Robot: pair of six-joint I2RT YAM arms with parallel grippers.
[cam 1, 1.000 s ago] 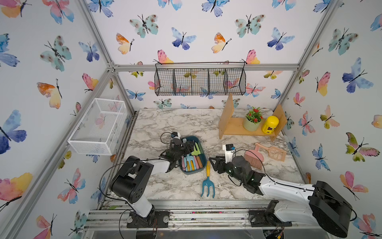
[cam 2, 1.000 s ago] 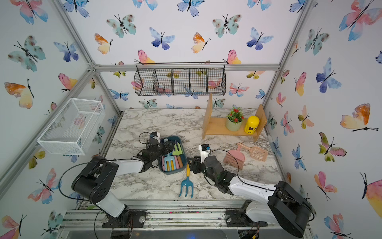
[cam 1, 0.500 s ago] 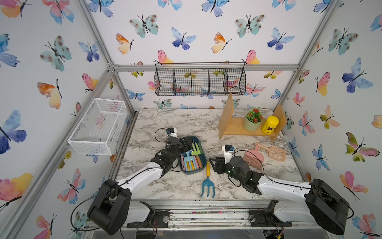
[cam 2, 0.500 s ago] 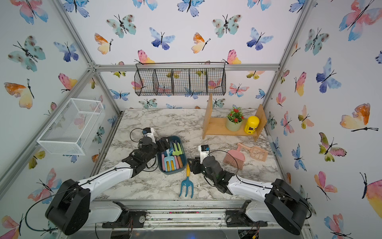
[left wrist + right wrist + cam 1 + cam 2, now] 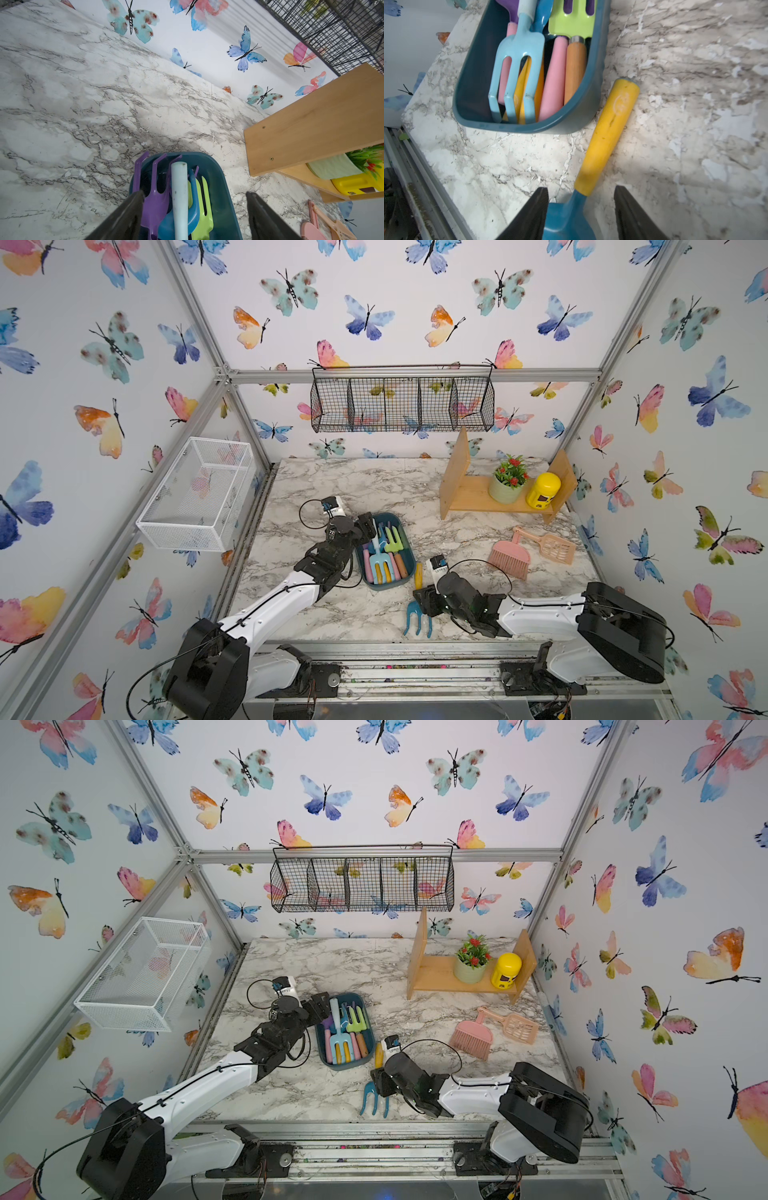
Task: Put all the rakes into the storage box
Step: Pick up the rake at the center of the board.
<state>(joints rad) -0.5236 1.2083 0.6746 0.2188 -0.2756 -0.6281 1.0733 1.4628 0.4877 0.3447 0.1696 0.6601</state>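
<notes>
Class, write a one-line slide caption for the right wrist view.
Open right gripper straddles the rake lying beside the storage box.

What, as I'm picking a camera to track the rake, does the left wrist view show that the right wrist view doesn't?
Left wrist only: the wooden shelf, plant, yellow jar and wire basket. Right wrist only: the rake lying outside the storage box, the right end effector open astride its neck. Both: that box with its tools, and the marble table.

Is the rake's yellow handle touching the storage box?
Apart. The right wrist view shows a thin strip of marble table between the rake's yellow handle and the storage box wall.
</notes>
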